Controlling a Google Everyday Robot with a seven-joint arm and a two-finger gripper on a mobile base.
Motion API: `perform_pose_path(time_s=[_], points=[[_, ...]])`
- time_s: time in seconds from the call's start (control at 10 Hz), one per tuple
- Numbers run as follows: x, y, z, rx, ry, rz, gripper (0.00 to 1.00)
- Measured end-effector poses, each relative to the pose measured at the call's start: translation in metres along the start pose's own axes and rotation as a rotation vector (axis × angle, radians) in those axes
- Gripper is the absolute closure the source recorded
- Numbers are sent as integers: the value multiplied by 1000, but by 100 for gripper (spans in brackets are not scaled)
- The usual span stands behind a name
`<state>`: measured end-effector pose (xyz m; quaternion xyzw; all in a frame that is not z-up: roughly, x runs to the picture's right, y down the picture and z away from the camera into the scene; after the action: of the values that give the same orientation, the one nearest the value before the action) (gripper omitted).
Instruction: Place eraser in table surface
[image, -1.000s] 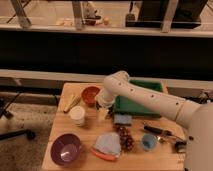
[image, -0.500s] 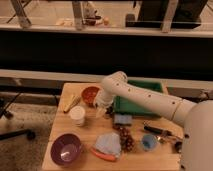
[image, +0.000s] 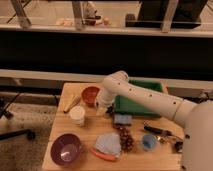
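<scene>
My gripper (image: 103, 104) hangs low over the table surface (image: 92, 131), a light wooden top. It sits between the orange bowl (image: 90, 94) and the left edge of the green tray (image: 146, 86). The white arm reaches it from the right, across the tray. The gripper is shut. I cannot make out the eraser: the gripper's own body covers the spot under its tip, where only a dark patch shows.
A white cup (image: 77, 115) and a yellowish object (image: 71, 103) stand left of the gripper. A blue-grey pad (image: 122, 119) lies just right of it. Nearer the front are a purple bowl (image: 66, 148), a pale blue bundle (image: 107, 144), dark red grapes (image: 126, 139), a blue cup (image: 148, 142) and a black-handled tool (image: 159, 132).
The arm has stayed almost still at the tray's left edge. The gripper has closed from open to shut.
</scene>
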<state>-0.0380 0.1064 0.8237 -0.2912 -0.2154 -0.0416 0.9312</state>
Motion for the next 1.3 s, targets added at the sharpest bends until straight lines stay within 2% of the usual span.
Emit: perform_pose_path(time_s=[0.9, 1.2, 1.3], points=[[0, -3, -27, 31, -12, -2, 100], [-11, 2, -40, 40, -27, -19, 100], [-21, 6, -50, 47, -38, -35, 100]])
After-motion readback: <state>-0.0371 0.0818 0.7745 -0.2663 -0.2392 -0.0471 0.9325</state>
